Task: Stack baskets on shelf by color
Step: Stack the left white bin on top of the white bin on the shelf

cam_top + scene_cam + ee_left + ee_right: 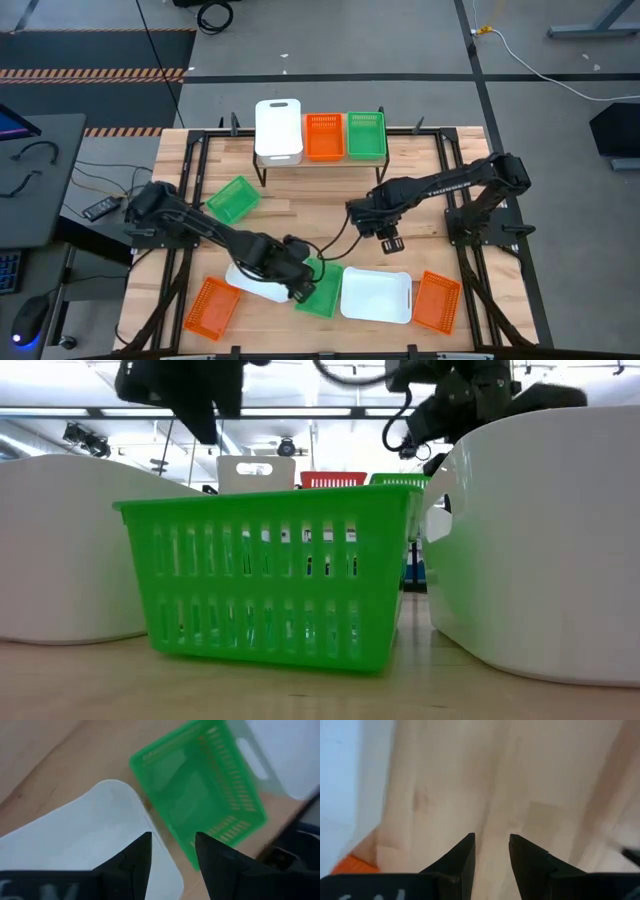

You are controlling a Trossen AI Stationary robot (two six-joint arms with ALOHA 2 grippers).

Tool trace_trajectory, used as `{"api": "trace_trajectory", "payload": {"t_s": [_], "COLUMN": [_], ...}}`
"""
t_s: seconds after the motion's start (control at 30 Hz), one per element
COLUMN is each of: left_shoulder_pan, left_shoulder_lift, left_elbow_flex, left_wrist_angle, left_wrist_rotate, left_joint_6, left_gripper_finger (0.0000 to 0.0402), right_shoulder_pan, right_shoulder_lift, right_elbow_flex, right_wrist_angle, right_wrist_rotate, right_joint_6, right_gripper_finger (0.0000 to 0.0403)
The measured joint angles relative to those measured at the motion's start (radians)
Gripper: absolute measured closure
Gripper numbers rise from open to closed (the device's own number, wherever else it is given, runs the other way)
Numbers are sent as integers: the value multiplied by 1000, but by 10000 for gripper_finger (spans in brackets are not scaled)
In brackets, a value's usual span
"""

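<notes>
My left gripper hangs empty, fingers parted, over a white basket beside a green basket. My right gripper hovers mid-table, parted, empty. 3 baskets sit on the shelf.

Bright, even overhead light in high view; soft short shadows under arms on tabletop. Low view backlit by ceiling strip lights, mild glare up top; green basket sharp, white baskets at both sides soft and looming large. Left wrist view motion-blurred, green basket smeared, left hand dark and sharper. Right wrist view heavily blurred, washed-out wood, right hand fairly crisp.
</notes>
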Motion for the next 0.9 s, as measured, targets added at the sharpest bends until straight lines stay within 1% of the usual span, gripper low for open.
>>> {"api": "trace_trajectory", "payload": {"t_s": [0.17,0.23,0.33,0.47,0.57,0.73,0.9], "left_shoulder_pan": [-1,-2,-1,-11,-19,-21,-21], "left_shoulder_lift": [78,102,125,132,128,118,116], "left_elbow_flex": [15,15,17,16,15,16,16], "left_wrist_angle": [-90,-91,-15,104,102,97,155], "left_wrist_rotate": [5,4,-7,-30,-32,-34,-35], "left_joint_6": [-87,-112,-125,-152,-178,-195,-208], "left_gripper_finger": [241,241,241,241,241,241,241], "right_shoulder_pan": [-2,6,23,39,45,46,46], "right_shoulder_lift": [0,0,0,0,-4,-38,-100], "right_elbow_flex": [0,0,0,0,0,0,0], "right_wrist_angle": [-46,-66,-88,-161,-199,-202,-204], "right_wrist_rotate": [4,4,-5,-22,-22,-22,-21], "right_joint_6": [25,24,23,20,21,16,22], "right_gripper_finger": [279,279,279,279,279,279,279]}}
